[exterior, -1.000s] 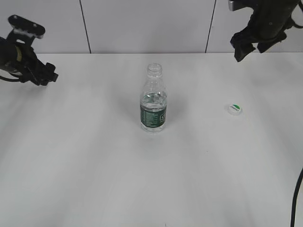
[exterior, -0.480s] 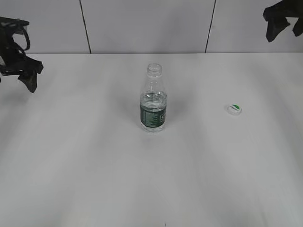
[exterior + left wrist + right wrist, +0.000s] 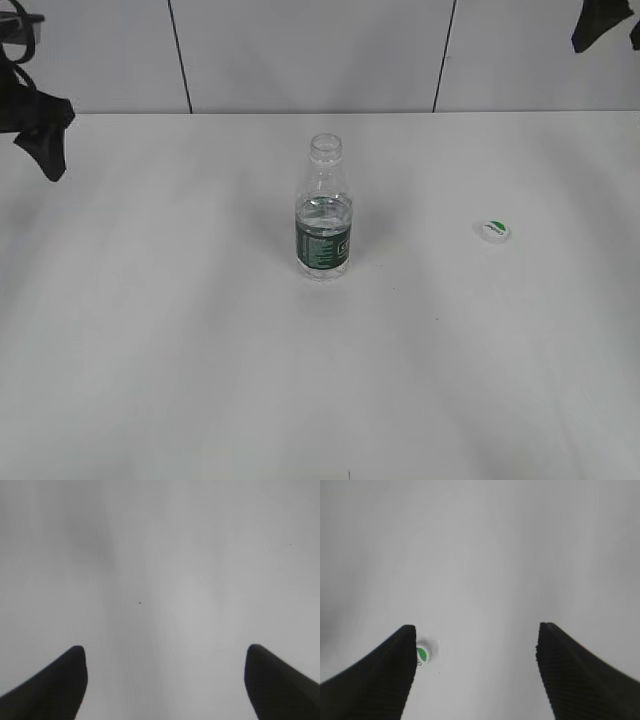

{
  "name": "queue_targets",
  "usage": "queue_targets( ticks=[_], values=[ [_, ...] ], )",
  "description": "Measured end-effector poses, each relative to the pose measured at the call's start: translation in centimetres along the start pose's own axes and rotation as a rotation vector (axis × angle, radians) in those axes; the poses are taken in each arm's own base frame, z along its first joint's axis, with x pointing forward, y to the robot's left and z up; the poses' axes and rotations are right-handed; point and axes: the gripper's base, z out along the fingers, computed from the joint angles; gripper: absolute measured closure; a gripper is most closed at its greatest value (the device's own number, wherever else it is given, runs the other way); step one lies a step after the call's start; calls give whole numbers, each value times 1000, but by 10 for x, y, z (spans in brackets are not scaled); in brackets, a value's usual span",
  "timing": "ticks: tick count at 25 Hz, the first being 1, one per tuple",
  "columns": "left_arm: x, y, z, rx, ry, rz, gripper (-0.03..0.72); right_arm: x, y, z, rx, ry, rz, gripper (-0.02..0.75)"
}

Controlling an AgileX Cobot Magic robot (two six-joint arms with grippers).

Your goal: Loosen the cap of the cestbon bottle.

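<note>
**White cap off, bottle left open**

White table (image 3: 200, 350) carries the cestbon bottle (image 3: 324, 225) upright at its middle, neck uncapped, partly filled with water. The cap (image 3: 493, 230) lies flat, well apart to its right. The left gripper (image 3: 162, 680) and right gripper (image 3: 476, 670) hang high at the edges, jaws apart and empty. Any sweep past the bottle could tip it and spill, and the loose cap could be knocked off.

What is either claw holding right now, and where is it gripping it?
Nothing. The left claw and right claw are both open and empty; the cap lies on the table, apart from the open bottle.
</note>
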Motion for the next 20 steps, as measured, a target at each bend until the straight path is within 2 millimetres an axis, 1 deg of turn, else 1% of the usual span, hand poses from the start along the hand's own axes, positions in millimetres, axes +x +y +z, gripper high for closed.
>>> queue_targets(
  ticks=[2,5,7,10,12,14,17,20],
  values=[
    [2,-1,-11,20,-24,-8,109,-2,3,-15,-12,-32,4,169],
    [8,-3,-33,56,-78,-23,109,0,7,-36,-12,-67,14,169],
    [12,-3,-47,64,-112,-25,109,5,9,-48,-7,-72,13,169],
    [16,-2,-59,62,-142,-22,109,18,11,-60,8,-52,10,169],
    [16,-2,-61,61,-147,-21,109,27,13,-58,3,-20,13,169],
    [12,-2,-62,59,-200,-22,109,31,14,-52,-7,-13,20,169],
    [-2,-2,-66,59,-359,-29,109,26,12,-42,-1,-76,30,169],
    [-7,-2,-68,52,-417,-22,109,25,11,-38,5,-84,24,169]
  ],
)
